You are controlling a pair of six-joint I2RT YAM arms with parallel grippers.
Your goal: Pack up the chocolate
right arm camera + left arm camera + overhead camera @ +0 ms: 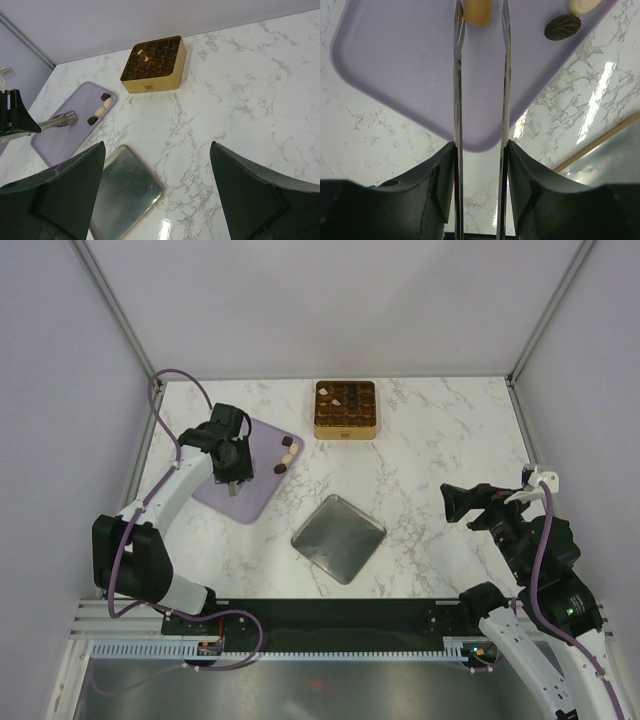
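Over the board by the left edge of the surface, the left jaws stand a narrow slot apart and hold nothing. A tan piece of chocolate lies between the blade tips, nearer one blade; whether steel touches it cannot be told. Just beside it, along the board's rim, lie a dark piece and a cream piece, part of a short row seen from above. Beyond them, at the middle of the far edge, sits the tin, only a few of its grid cells apparently filled. What seems to be its lid lies flat near the middle of the near edge. Close to the right edge, the right jaws gape wide and empty, raised off the surface and well apart from everything. The pick is in hand: the tan piece looks lined up for a pinch. The next move calls for closing gently on so small a thing, lifting it clear, then carrying it toward the far edge to a free cell.
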